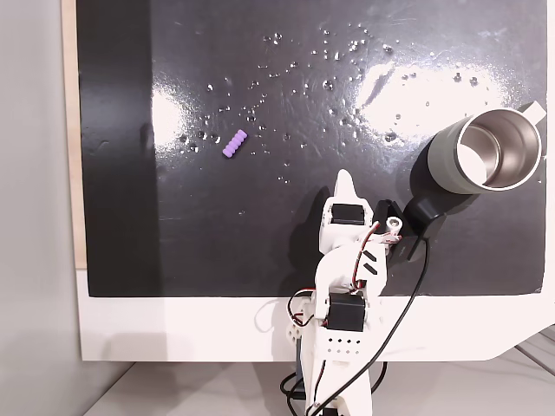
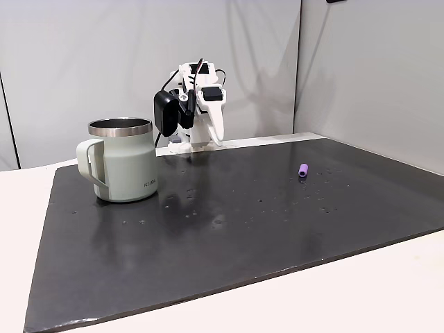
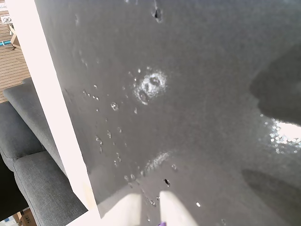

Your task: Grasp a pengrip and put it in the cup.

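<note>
the tool (image 1: 346,180) is hanging over the black mat (image 1: 260,251), its white fingers pressed together into one narrow point, gripping nothing. in the wrist view the two pale fingertips (image 3: 175,207) are showing at the bottom edge with only a thin gap between them, above bare dark mat speckled with small shiny spots.

the pengrip (image 1: 234,143) is lying flat on the mat, well apart from the tool: in the top-down fixed view it is sitting up and to the left of the tool's tip, slightly tilted. in the side-on fixed view the pengrip (image 2: 303,170) is lying to the right of the tool (image 2: 216,132) and nearer the camera.

the cup (image 1: 487,154) is standing upright on the mat on the tool's other side, up and to the right of it in the top-down fixed view, its shiny inside showing nothing in it. in the side-on fixed view the cup (image 2: 123,161) is standing left of the tool, handle pointing left.

the mat is lying on a white desk (image 1: 173,329).
</note>
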